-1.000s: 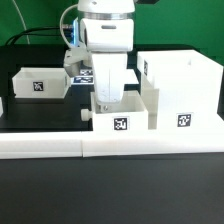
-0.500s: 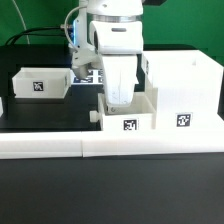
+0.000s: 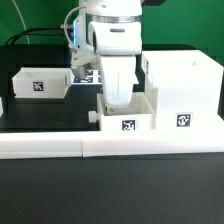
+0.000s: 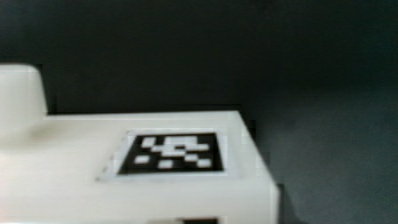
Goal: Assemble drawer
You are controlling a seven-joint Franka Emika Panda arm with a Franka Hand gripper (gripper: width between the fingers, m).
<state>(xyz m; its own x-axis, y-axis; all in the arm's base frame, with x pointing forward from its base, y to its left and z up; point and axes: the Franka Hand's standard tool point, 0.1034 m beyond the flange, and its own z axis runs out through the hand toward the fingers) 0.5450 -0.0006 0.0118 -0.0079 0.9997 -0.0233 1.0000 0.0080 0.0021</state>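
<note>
A small open-topped white tray [image 3: 127,118] with a tag on its front stands at the middle, close against the large white housing [image 3: 182,88] on the exterior view's right. My gripper [image 3: 120,100] reaches down into this tray, and its fingertips are hidden behind the tray's wall. It appears shut on the tray's wall. The wrist view shows the tray's tagged white face [image 4: 173,153] close up, with no fingers in sight. A second small tray [image 3: 38,83] with a tag stands apart on the exterior view's left.
Long low white bars [image 3: 110,146] run along the front of the black table. The marker board [image 3: 84,77] lies behind the arm. Cables hang at the back left. The housing's wall is just to the right of the held tray.
My gripper and the middle tray shifted together toward the exterior view's right, closer to the housing, between one second and half a second ago. Since then both have shifted slightly back left.
</note>
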